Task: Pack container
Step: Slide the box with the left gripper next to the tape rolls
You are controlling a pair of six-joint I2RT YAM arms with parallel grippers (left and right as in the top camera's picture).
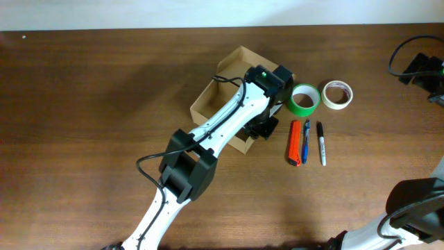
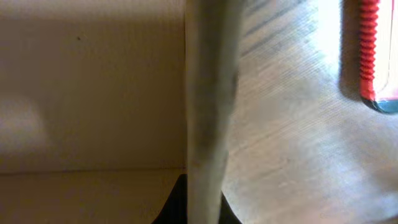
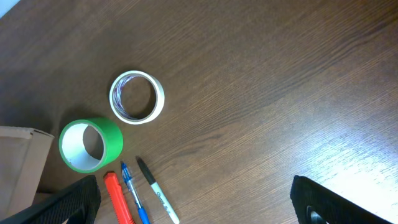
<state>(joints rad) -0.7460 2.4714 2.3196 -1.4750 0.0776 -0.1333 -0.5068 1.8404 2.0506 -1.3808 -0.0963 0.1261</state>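
The left gripper [image 1: 266,128] pinches one wall of the cardboard box [image 1: 202,104]. The wall's edge runs straight ahead between the closed fingers, with the interior to their left. The right gripper [image 3: 194,186] is spread wide and empty, with the green tape roll [image 3: 91,144] ahead-left of it.

Green tape roll [image 1: 303,100] beside white tape roll [image 1: 337,95]; nearby red cutter [image 1: 295,142], blue pen [image 1: 306,141], black marker [image 1: 321,143].

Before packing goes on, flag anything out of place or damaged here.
Nothing stands out. The box sits open, only turned askew on the table; the green tape, white tape, cutter, pen and marker lie tidy beside it.
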